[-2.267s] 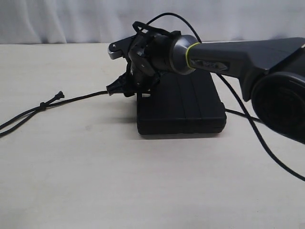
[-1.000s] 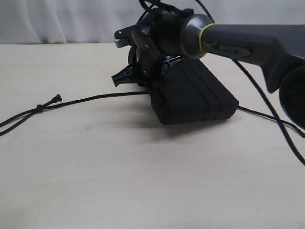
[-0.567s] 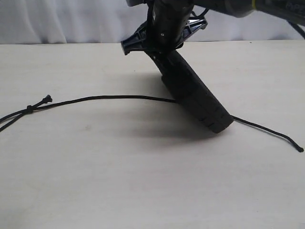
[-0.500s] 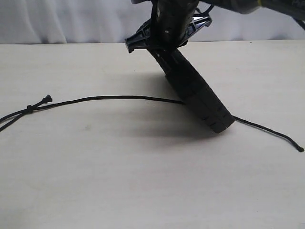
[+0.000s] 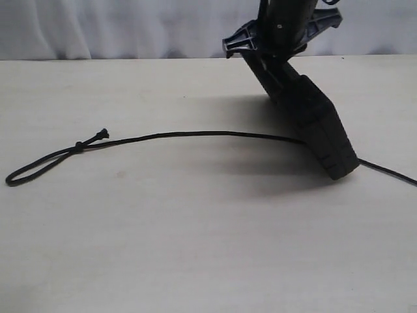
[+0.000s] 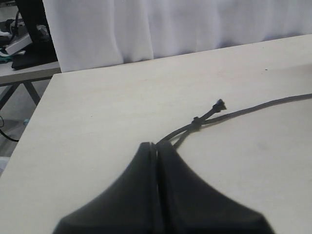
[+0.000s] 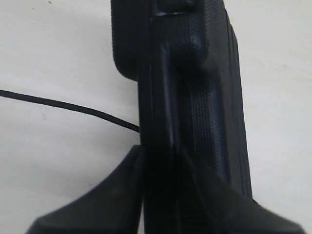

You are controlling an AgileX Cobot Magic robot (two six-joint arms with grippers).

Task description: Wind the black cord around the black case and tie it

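Observation:
My right gripper (image 5: 277, 49) is shut on the upper end of the black case (image 5: 316, 124). The case hangs steeply tilted, its lower corner at the tabletop. The black cord (image 5: 195, 135) lies across the table, passes behind the case and comes out on its right. On the left the cord has a knot (image 5: 78, 145), a frayed end (image 5: 101, 134) and a loop (image 5: 26, 171). In the right wrist view my right gripper (image 7: 161, 151) clamps the case (image 7: 195, 87), with the cord (image 7: 63, 105) beside it. My left gripper (image 6: 157, 146) is shut just over the cord's (image 6: 253, 108) loop; it is out of the exterior view.
A white curtain (image 5: 98, 26) hangs behind the light tabletop (image 5: 195, 248). In the left wrist view the table's edge (image 6: 29, 126) shows, with a metal stand (image 6: 19, 87) beyond it.
My right gripper has lifted the case off the table, tipped it steeply and carried it to the right. The cord was dragged right, bringing its loop into view.

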